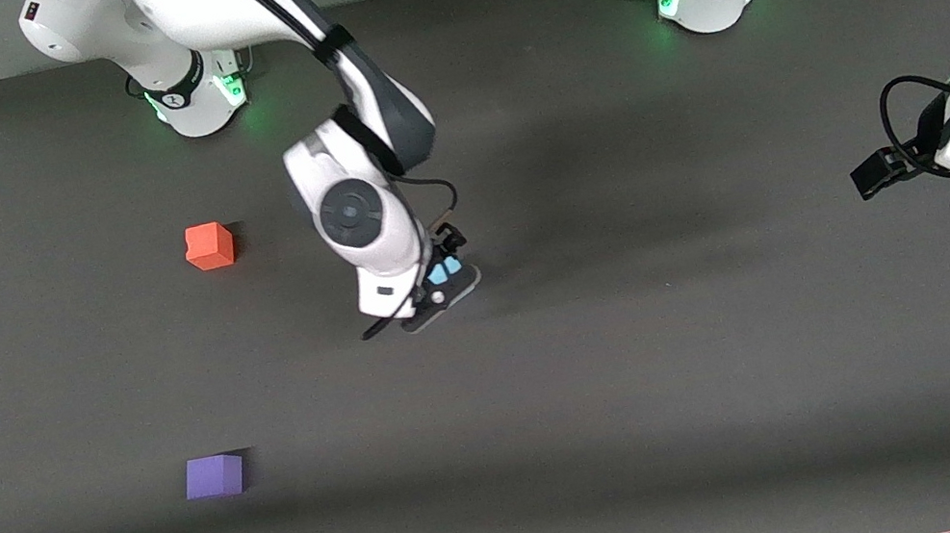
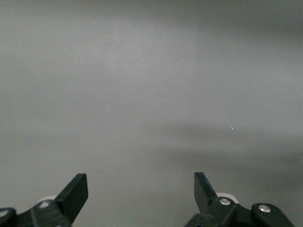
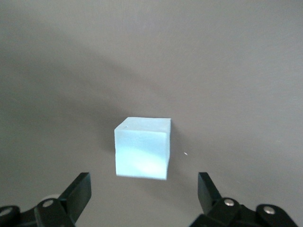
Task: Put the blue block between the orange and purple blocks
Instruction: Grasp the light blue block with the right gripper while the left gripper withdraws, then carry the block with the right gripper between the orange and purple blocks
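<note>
Early | blue block (image 3: 142,147) ungrasped on table's middle, under right gripper (image 1: 440,290), jaws wide and empty | orange block (image 1: 209,246), purple block (image 1: 214,476) toward right arm's end, gap unfilled | left gripper (image 2: 141,194) waits, spread, empty.

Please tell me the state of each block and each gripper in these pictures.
blue block: on the table, upright, not gripped.
orange block: on the table, untouched.
purple block: on the table, untouched, nearer the front camera than the orange block.
right gripper: open, over the blue block.
left gripper: open, empty, waiting.
</note>
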